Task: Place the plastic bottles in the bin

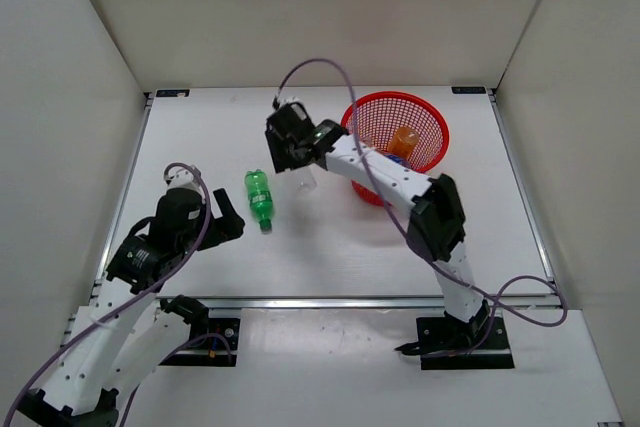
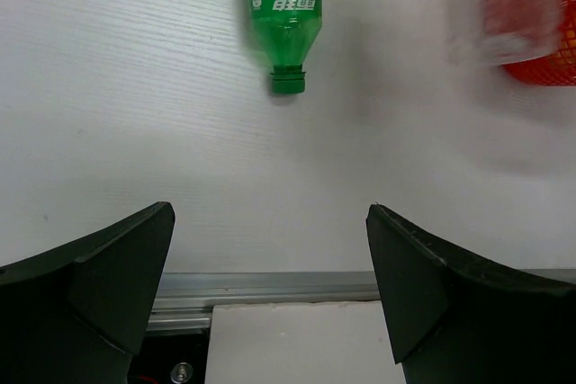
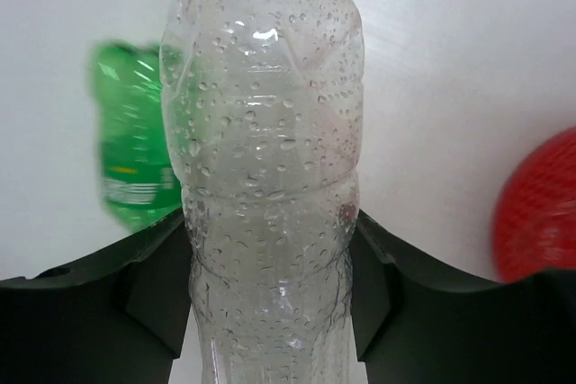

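My right gripper [image 3: 270, 285] is shut on a clear bottle [image 3: 265, 177] beaded with droplets, which fills the middle of the right wrist view. From above, this clear bottle [image 1: 305, 182] hangs under the right gripper [image 1: 297, 165], just left of the red mesh bin [image 1: 432, 142]. A green bottle [image 1: 259, 197] lies on the table, cap toward the near edge. It also shows in the left wrist view as the green bottle [image 2: 285, 6]. My left gripper [image 2: 270, 249] is open and empty, a short way before that bottle's cap. An orange bottle [image 1: 404, 139] lies inside the bin.
White walls close in the table on three sides. A metal rail [image 2: 270, 287] runs along the near edge below the left gripper. The bin [image 3: 540, 213] shows at the right of the right wrist view, and the green bottle [image 3: 130, 159] blurred at the left.
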